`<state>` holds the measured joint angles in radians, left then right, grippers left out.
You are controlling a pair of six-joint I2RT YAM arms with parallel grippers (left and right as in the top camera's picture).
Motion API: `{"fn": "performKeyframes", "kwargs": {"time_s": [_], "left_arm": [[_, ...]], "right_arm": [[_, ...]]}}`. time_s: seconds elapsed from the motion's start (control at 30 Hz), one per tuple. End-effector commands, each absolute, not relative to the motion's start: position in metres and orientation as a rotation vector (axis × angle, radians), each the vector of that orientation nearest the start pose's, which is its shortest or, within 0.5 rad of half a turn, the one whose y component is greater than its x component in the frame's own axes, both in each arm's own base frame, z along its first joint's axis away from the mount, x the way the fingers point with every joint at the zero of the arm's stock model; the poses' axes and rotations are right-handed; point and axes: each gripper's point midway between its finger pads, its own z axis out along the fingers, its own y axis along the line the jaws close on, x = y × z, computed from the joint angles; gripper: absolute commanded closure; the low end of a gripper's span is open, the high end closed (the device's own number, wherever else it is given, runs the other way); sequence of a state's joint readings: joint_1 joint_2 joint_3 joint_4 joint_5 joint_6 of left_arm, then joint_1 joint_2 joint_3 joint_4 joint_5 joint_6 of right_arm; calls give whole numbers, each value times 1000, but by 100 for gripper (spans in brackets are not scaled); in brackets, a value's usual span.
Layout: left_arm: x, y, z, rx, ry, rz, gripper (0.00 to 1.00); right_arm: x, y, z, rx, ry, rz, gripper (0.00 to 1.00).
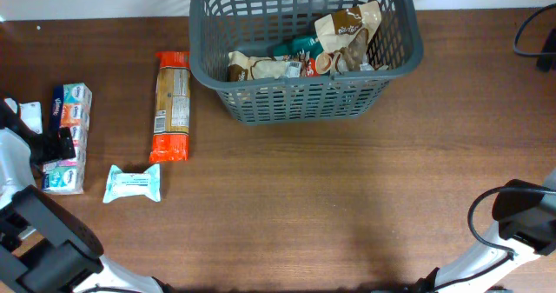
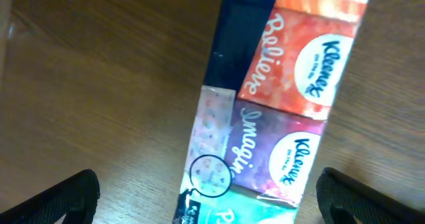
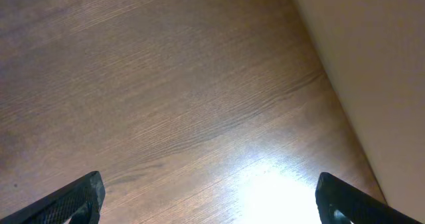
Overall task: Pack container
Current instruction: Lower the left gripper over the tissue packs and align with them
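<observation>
Far left of the overhead: the tissue pack (image 1: 68,136) lies lengthwise on the table (image 1: 347,197), with my left arm over it. On the left wrist view the left gripper (image 2: 211,201) is spread wide and holds nothing. The pack runs on a slant between the two fingertips, closer to the right-hand one. The tips have not reached the table.

Just right of that, lower down, is a small wipes packet (image 1: 133,183), lying flat and clear of the tissues. Next right is a long orange biscuit sleeve (image 1: 172,106), end-on toward the top of the frame, near the basket but not touching it.

Top centre: the basket (image 1: 295,102), upright, already holding several brown snack packets (image 1: 347,32) heaped toward its right half. The left half looks roomier.

Lower right: the right gripper (image 3: 211,197) is also wide open and empty, over bare wood well away from everything.

My read: packing is partway done, with at least four items outside. The step in hand is picking up the tissues with the left arm. Next I need to centre the fingers across the pack's narrow width, close, lift clear of the rim and carry it right to the basket's open side.
</observation>
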<state>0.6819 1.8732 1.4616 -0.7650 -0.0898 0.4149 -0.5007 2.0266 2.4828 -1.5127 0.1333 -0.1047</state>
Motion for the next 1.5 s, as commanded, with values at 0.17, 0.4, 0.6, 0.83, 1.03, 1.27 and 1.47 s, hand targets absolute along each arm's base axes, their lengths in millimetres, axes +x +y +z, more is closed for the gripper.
{"fn": "performKeyframes", "kwargs": {"time_s": [0.17, 0.4, 0.6, 0.83, 1.03, 1.27, 1.47], "left_arm": [[376, 300, 157, -386, 2637, 355, 1], [386, 285, 122, -291, 2739, 155, 1], [381, 279, 94, -286, 2816, 88, 1], [377, 274, 91, -228, 2846, 71, 1], [371, 269, 88, -213, 2879, 45, 1], [363, 263, 71, -212, 2936, -10, 1], [361, 263, 61, -184, 2964, -19, 1]], "right_arm": [[381, -238, 304, 584, 2588, -393, 1], [381, -238, 304, 584, 2588, -394, 1], [381, -238, 304, 584, 2588, -394, 1], [381, -238, 304, 584, 2588, -393, 1], [381, -238, 304, 584, 2588, -393, 1], [381, -238, 304, 584, 2588, -394, 1], [381, -238, 304, 584, 2588, -394, 1]]}}
